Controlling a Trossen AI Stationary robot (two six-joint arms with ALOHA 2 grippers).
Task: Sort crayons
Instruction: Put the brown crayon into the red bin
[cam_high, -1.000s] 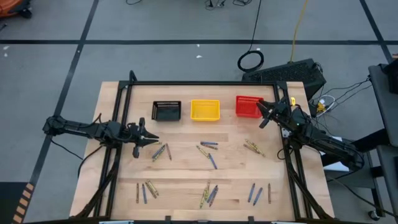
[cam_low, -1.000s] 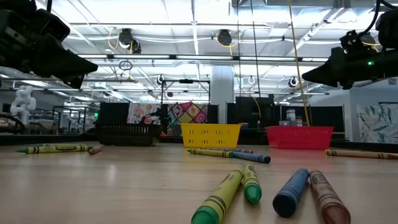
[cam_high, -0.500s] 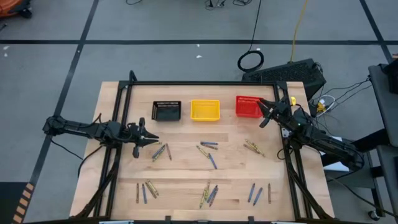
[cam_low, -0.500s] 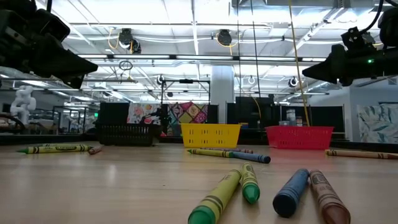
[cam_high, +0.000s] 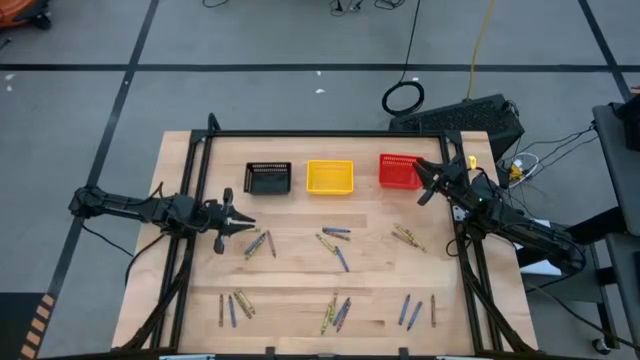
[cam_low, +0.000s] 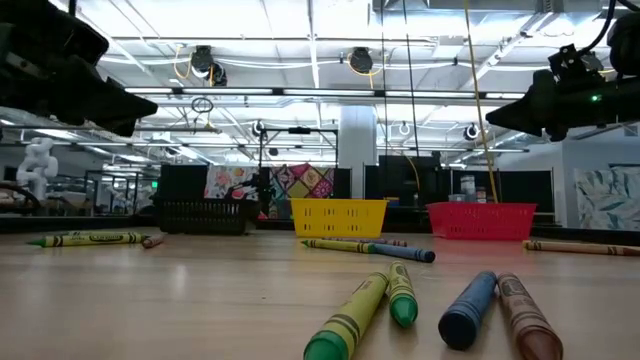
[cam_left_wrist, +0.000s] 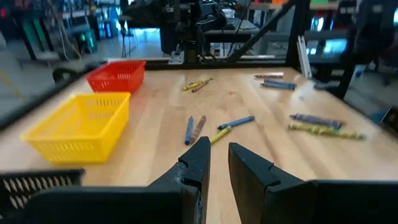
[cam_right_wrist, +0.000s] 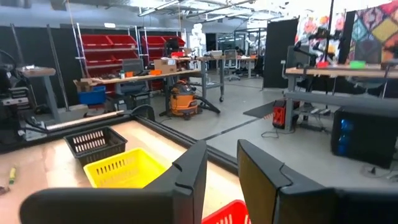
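Several crayons lie flat on the wooden table in loose groups: one (cam_high: 260, 243) just right of my left gripper, others at the middle (cam_high: 335, 246), the right (cam_high: 407, 237) and along the near edge (cam_high: 335, 313). In the low view, green, blue and brown crayons (cam_low: 400, 295) lie close by. My left gripper (cam_high: 247, 226) hovers open and empty above the table's left side, pointing right. My right gripper (cam_high: 420, 182) hovers open and empty at the red basket's (cam_high: 397, 171) right end. Both wrist views show a gap between empty fingers (cam_left_wrist: 217, 158) (cam_right_wrist: 222, 158).
The black basket (cam_high: 268, 178), yellow basket (cam_high: 330, 177) and red basket stand in a row at the table's far side. A black frame (cam_high: 320, 134) runs round the table's edges. Bare wood lies between the crayon groups.
My left gripper has rolled a little about its own pointing line without shifting place. The crayons and baskets lie as before.
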